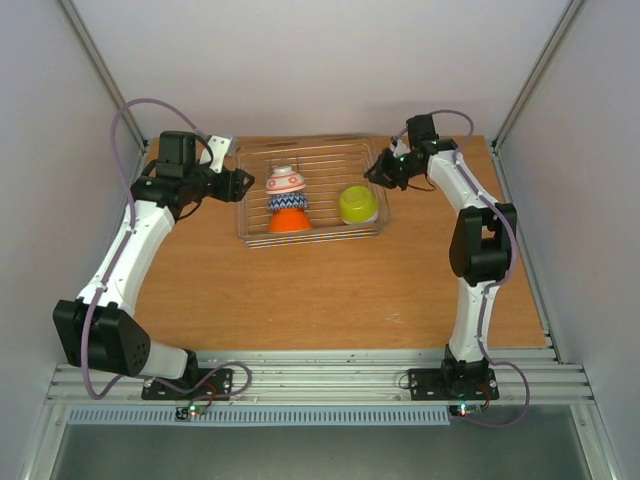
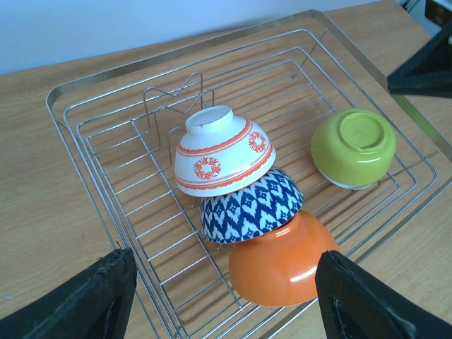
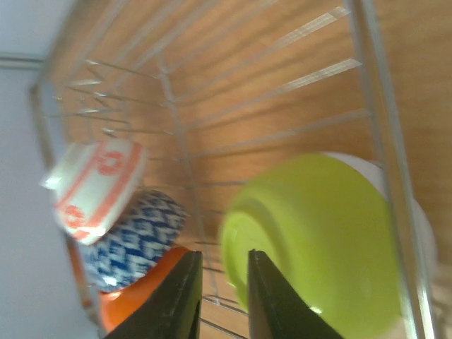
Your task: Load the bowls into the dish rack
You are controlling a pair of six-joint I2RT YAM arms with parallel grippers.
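The wire dish rack (image 1: pixel 322 158) sits at the table's back middle. Inside it, a white bowl with red pattern (image 1: pixel 286 181), a blue-and-white zigzag bowl (image 1: pixel 288 201) and an orange bowl (image 1: pixel 289 221) lean overlapped in a row. A yellow-green bowl (image 1: pixel 358 205) lies upside down over a white bowl (image 2: pixel 346 185) at the rack's right. My left gripper (image 1: pixel 240 185) is partly open and empty at the rack's left edge, and the left wrist view (image 2: pixel 226 304) shows it near the orange bowl (image 2: pixel 282 265). My right gripper (image 1: pixel 378 172) hovers by the rack's right rim above the yellow-green bowl (image 3: pixel 318 240), its jaws a narrow gap apart and empty.
The rack's raised wire divider (image 2: pixel 173 99) stands behind the stacked bowls. Grey enclosure walls (image 1: pixel 50 150) close in the table on the left, back and right. Bare wooden tabletop (image 1: pixel 330 290) lies in front of the rack.
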